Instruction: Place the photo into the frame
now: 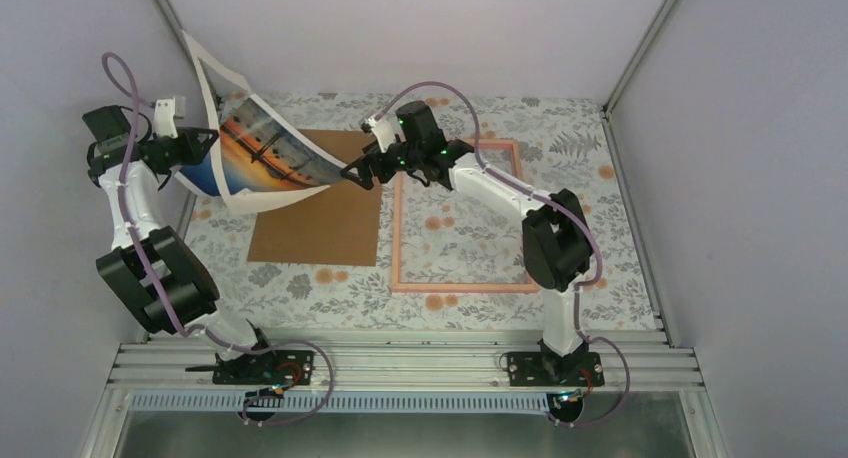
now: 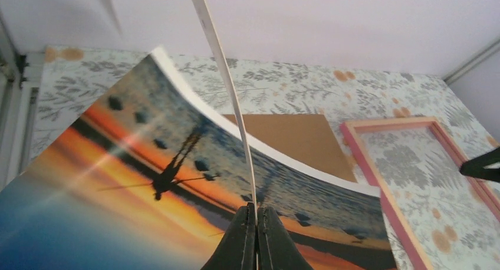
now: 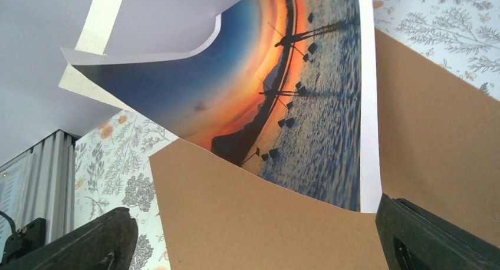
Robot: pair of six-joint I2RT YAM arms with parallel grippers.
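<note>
Pinching the photo (image 1: pixel 262 153) by its white edge in the shut-tight left gripper (image 2: pixel 256 211), sheet curled in the air over the cardboard (image 1: pixel 320 223). Right gripper (image 1: pixel 353 174) spread wide at the sheet's lower corner. Frame (image 1: pixel 460 288) flat just beside the cardboard, edges apart.

A plain brown cardboard board (image 1: pixel 320 218) lies flat on the floral tablecloth (image 1: pixel 600 208), left of the table's middle, its edges roughly square to the table's. Pale walls (image 1: pixel 400 28) enclose the table on three sides. Ribbed aluminium rails (image 1: pixel 400 363) run along the near edge.
</note>
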